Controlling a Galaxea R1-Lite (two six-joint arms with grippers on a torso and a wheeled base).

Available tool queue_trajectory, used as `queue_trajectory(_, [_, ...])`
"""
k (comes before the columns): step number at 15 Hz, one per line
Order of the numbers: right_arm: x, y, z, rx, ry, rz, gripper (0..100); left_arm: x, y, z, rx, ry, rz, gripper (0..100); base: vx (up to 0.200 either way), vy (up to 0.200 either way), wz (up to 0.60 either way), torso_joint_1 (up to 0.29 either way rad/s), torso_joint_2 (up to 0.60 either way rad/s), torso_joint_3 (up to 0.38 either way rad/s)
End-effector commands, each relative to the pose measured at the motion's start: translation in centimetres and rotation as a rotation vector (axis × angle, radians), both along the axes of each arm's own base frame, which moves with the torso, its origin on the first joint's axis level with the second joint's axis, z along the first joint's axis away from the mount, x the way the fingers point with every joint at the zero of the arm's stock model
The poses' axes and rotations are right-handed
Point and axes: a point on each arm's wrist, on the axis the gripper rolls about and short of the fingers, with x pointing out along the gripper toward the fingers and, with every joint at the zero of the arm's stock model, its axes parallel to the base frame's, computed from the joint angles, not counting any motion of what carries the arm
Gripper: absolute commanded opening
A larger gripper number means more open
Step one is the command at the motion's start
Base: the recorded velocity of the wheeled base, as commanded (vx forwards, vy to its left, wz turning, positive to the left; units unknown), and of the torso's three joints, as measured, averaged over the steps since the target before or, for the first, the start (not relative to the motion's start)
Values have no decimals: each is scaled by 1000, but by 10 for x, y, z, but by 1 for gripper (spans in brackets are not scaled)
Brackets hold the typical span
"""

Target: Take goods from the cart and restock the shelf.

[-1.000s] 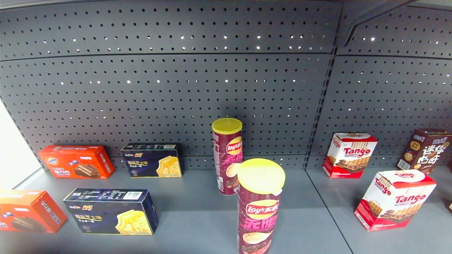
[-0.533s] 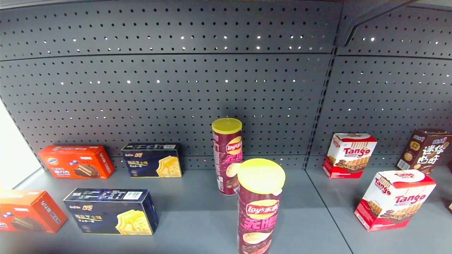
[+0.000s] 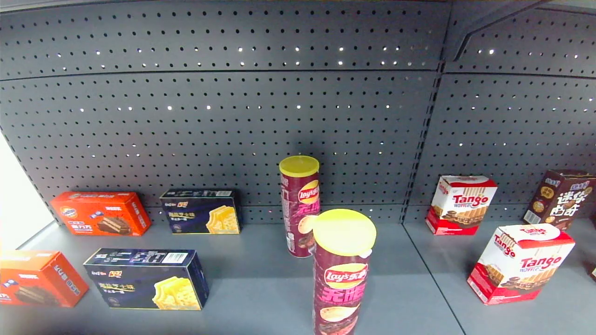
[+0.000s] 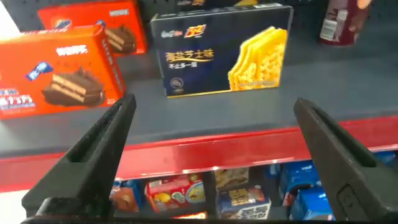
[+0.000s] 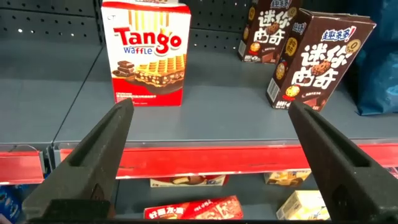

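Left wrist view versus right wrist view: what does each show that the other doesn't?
Left wrist only: the open left gripper, orange cake boxes, a dark blue cracker box and the base of a crisp can. Right wrist only: the open right gripper, a red-and-white waffle box and brown biscuit boxes. Both: the grey shelf with its red front strip, and more goods on the shelf below.

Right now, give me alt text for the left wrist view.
The left gripper hangs open before a grey shelf, framing a dark blue cracker box that stands on it. An orange cake box stands beside it.
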Motion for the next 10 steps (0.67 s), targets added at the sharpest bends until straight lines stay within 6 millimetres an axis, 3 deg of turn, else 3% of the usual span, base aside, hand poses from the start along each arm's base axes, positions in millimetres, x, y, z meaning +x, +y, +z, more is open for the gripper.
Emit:
queue_trajectory(1, [0,0,0,2,1,2,100,1,0,-1,-4,-6,8,100,0,0,0,0,0,0])
queue_trajectory(10, [2,1,-6,30,13,20,100,0,0,0,-20,-9,14,100,0,0,0,0,0,0])
